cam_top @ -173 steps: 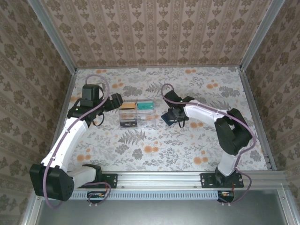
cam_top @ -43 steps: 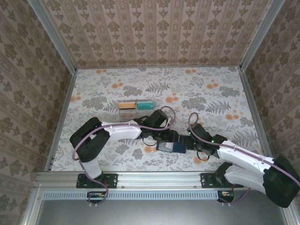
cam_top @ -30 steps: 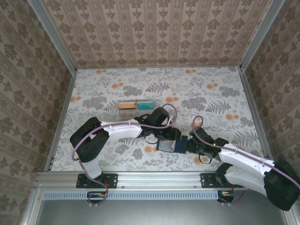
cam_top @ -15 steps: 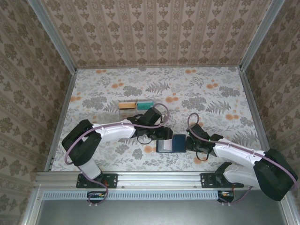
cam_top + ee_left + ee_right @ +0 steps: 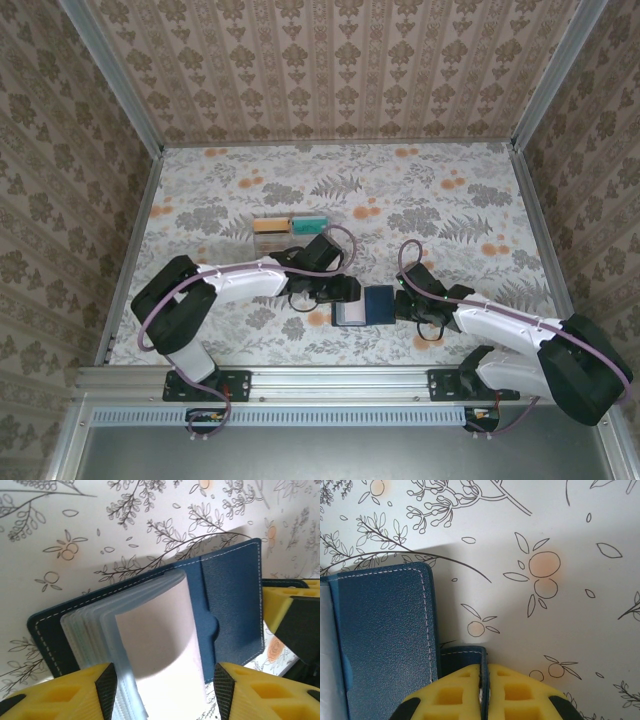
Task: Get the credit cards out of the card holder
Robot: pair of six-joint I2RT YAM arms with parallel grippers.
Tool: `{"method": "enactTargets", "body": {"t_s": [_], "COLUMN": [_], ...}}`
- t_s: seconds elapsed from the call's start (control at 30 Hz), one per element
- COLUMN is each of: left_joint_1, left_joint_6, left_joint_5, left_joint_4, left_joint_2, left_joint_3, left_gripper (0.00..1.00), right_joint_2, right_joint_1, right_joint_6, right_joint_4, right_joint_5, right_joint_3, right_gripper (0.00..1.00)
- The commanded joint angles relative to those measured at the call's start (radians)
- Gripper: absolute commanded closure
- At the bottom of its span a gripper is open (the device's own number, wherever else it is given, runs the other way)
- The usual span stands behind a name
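Holder (image 5: 365, 305): laid open, sleeves (image 5: 150, 630) fanned up.
Left gripper (image 5: 162, 676): spread wide around sleeves, nothing pinched.
Right gripper (image 5: 485, 680): clamped on holder's tab.
Cards (image 5: 268, 226): orange and teal, well behind holder.
Risk: floppy sleeve gripped instead of card; holder dragged.

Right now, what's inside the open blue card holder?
The blue stitched leather card holder holds a fanned stack of translucent plastic sleeves, the top one curling up, beside a notched blue pocket. What the sleeves hold cannot be seen.
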Motion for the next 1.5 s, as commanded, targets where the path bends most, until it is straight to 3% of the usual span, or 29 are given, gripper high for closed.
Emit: {"method": "enactTargets", "body": {"t_s": [0.0,0.97,1.13,1.3,1.47], "left_joint_1": [-0.015,-0.034,-0.03,-0.029,-0.031], "left_joint_6": [0.004,-0.02,-0.008,0.011,0.009], "left_joint_5": [-0.024,0.142,0.104,-0.003,-0.008], "left_joint_4": [-0.057,0.133,0.082,-0.071,-0.102], "left_joint_2": [-0.009,0.087,0.061,-0.007,-0.021], "left_joint_3": [0.004,0.065,0.072,0.066,0.039], "left_gripper": [0.44,0.41,0.41,0.41,0.41], "right_joint_2": [0.012,0.017,0.009,0.007,0.017], "right_joint_1": [-0.002,-0.002,-0.002,-0.002,-0.002], "right_joint_6": [-0.007,-0.003,-0.007,-0.006,-0.004], "right_joint_4": [0.012,0.033,0.022,0.026,0.036], "right_joint_5": [-0.024,-0.043,-0.039,-0.038,-0.039], "right_joint_3": [-0.002,-0.002,0.0,-0.005,-0.009], "right_gripper": [0.93,0.93,0.93,0.93,0.93]}}
